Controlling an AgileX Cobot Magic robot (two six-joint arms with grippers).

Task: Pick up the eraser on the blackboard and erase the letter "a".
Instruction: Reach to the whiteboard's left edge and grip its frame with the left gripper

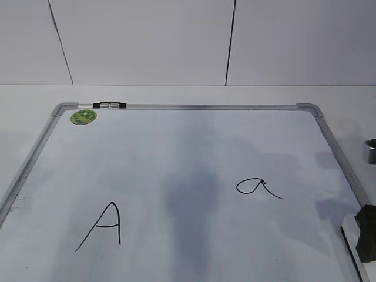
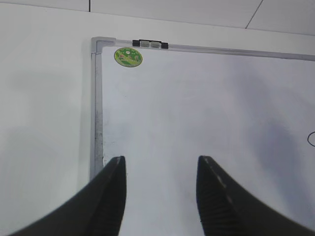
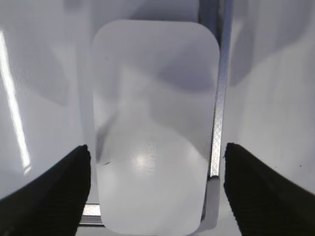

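At the board's lower right corner, your right gripper (image 3: 156, 189) hangs directly over the eraser (image 3: 155, 123), fingers spread wide with one on each long side of the white block and not yet touching it. This looks like the approach before the pick: the next move calls for a straight descent, then closing across the eraser's narrow width.

Mind the edge here. The eraser lies right against the blackboard (image 1: 176, 153) frame, whose silver rail runs along its right flank in the right wrist view, so your right finger (image 3: 268, 191) probably has to come down outside or on that rail; keep the drop shallow enough not to jam on metal.

The letter "a" (image 1: 257, 188) sits on the right half of the board, near the eraser, with bare white surface between them, so the sweep over looks unobstructed. The capital "A" (image 1: 104, 226) is well apart on the left; short strokes should spare it.

Your left gripper (image 2: 161, 196) hovers open and empty nearer the front left, well short of the green sticker (image 2: 128, 56), clear of the work.
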